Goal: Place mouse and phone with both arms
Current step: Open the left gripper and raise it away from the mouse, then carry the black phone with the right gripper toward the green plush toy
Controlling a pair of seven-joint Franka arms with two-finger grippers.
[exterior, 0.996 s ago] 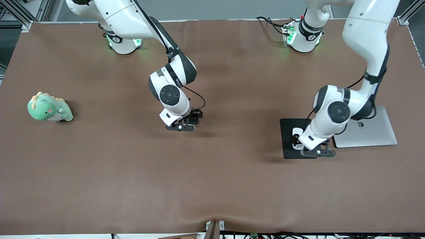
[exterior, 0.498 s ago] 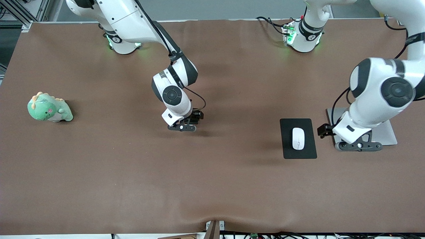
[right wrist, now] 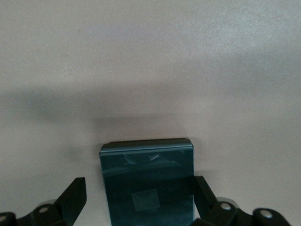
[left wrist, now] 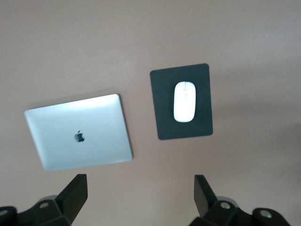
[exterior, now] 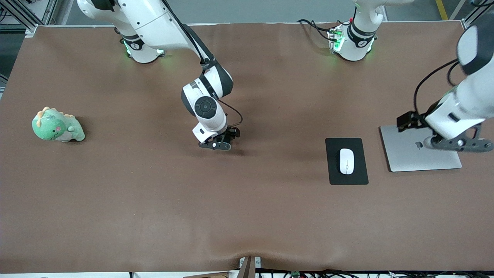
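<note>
The white mouse [exterior: 346, 161] [left wrist: 184, 101] lies free in the middle of a black mat [exterior: 335, 174] [left wrist: 162, 106]. Up in the air over the silver laptop [exterior: 405, 154], my left gripper [exterior: 458, 144] [left wrist: 139, 179] is open and holds nothing. My right gripper [exterior: 217, 146] [right wrist: 138, 181] is low over the middle of the table, open, its fingers on either side of the black glossy phone [right wrist: 146, 165]. One finger is at the phone's edge; the other stands apart from it. In the front view the right hand hides the phone.
The closed laptop [left wrist: 80, 136] lies beside the mat, toward the left arm's end of the table. A green plush dinosaur [exterior: 57, 125] sits near the right arm's end. A brown cloth [exterior: 247, 212] covers the table.
My left gripper has risen off the mouse and swung toward the left arm's end, over the laptop; the mouse stays on the mat. The right gripper has shifted slightly, still over the phone.
</note>
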